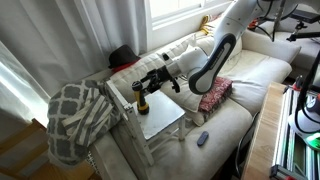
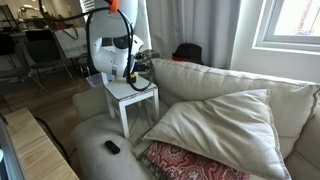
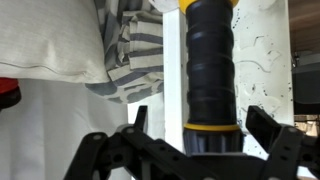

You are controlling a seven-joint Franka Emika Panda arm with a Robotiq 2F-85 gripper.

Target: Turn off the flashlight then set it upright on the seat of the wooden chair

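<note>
wrist view, left to right: a grey-and-white striped woven blanket (image 3: 130, 45) hangs at the side. next comes the short yellow-and-black cylindrical flashlight (image 3: 210, 70), between the spread jaws of the black pincer (image 3: 200, 115), which is released and seems to touch neither flank. last is the flat seat of the pale whitewashed wooden chair (image 3: 268, 60). in an exterior view the flashlight (image 1: 141, 98) stands upright on that seat, near its edge. to do this step well, back the pincer straight off with jaws wide and no sideways drift; a narrow standing thing likely tips easily.
</note>
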